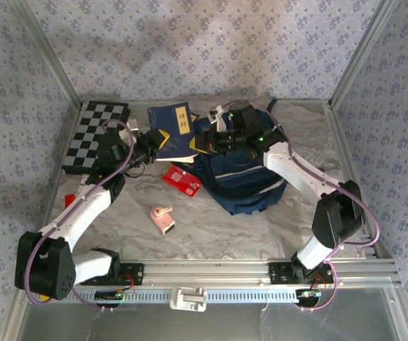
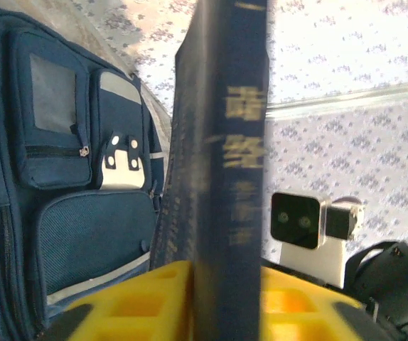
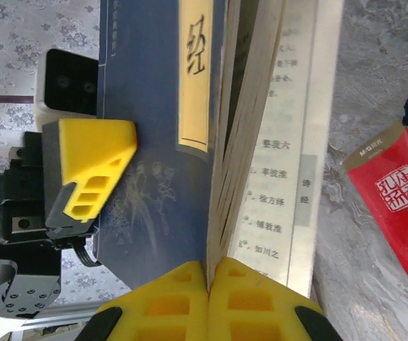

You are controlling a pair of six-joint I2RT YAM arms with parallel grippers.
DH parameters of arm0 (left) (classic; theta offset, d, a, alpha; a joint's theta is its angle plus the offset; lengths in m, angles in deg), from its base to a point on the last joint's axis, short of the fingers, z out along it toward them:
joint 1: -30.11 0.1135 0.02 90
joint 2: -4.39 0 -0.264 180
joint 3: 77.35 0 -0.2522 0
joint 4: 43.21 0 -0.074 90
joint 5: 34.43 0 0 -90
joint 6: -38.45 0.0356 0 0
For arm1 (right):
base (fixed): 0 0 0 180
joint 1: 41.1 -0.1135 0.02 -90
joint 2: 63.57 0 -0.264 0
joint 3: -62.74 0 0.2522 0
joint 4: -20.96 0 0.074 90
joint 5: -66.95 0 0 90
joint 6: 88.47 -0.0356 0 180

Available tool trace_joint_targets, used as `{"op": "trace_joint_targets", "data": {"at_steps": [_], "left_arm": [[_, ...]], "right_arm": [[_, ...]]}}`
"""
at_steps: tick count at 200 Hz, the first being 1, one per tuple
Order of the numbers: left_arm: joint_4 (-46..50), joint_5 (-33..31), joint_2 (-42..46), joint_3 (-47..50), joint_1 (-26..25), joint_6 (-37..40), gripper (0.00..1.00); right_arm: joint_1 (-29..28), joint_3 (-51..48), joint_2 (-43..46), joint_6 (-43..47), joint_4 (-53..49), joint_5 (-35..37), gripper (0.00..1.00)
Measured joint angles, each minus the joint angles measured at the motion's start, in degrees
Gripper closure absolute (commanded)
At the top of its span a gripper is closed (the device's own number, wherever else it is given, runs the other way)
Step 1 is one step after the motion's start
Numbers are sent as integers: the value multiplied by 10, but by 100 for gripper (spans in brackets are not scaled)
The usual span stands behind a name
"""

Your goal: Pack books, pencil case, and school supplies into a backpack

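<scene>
Thin navy paperback book [image 1: 170, 121] with a yellow strip, held up just beside the big blue fabric backpack [image 1: 243, 188].
The left gripper [image 2: 222, 288] squeezes its cover; the right gripper [image 3: 210, 284] is pinched tight on its edge. It looks light and floppy, pages fanning, so hold near the spine. The backpack's opening is hidden.

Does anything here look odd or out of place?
Yes. The book, pinched by the left gripper and the right gripper, has splayed open, its pages fanning apart instead of lying shut.
</scene>
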Motion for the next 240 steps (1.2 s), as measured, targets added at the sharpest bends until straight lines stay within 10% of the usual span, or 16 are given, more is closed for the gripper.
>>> {"op": "trace_joint_targets", "data": {"at_steps": [70, 129, 240], "left_arm": [[-8, 0, -11, -41, -60, 8, 100], [-13, -8, -65, -94, -122, 39, 100], [2, -36, -97, -109, -150, 73, 100]], "right_arm": [[21, -80, 102, 9, -32, 21, 0], [48, -146, 138, -49, 20, -15, 4], [84, -194, 200, -108, 106, -54, 72]]}}
